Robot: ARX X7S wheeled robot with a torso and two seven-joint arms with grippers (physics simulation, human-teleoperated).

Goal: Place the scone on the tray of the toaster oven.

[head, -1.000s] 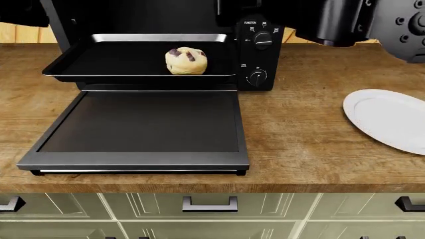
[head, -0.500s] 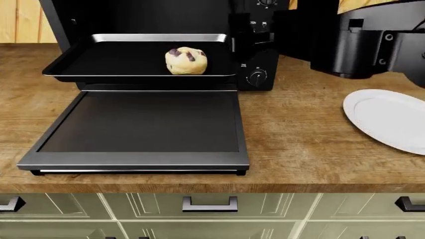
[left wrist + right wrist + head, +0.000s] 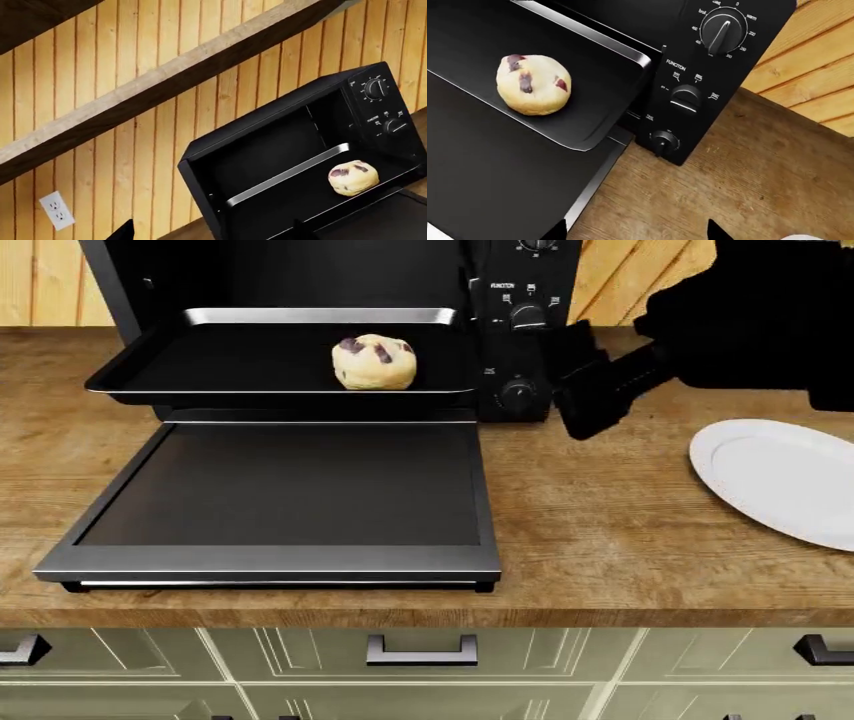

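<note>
The scone (image 3: 374, 362) lies on the black tray (image 3: 214, 365), which is pulled out of the toaster oven (image 3: 523, 340) above its open door (image 3: 287, 490). My right gripper (image 3: 585, 400) hangs just right of the oven's knob panel, over the counter. In the right wrist view the right gripper (image 3: 635, 235) is open with bare wood between its tips, and the scone (image 3: 534, 84) rests apart from it on the tray (image 3: 597, 107). My left gripper (image 3: 212, 235) is open and empty, well back from the toaster oven (image 3: 267, 145) and the scone (image 3: 353, 177).
A white plate (image 3: 781, 480) sits on the wooden counter (image 3: 601, 540) at the right. The oven door lies flat toward the counter's front edge. Drawer fronts with handles (image 3: 420, 650) run below. A wall outlet (image 3: 55, 210) is on the plank wall.
My right arm has come down and rightward from in front of the oven; its gripper now shows beside the oven's knob panel. The scone and tray have not moved.
</note>
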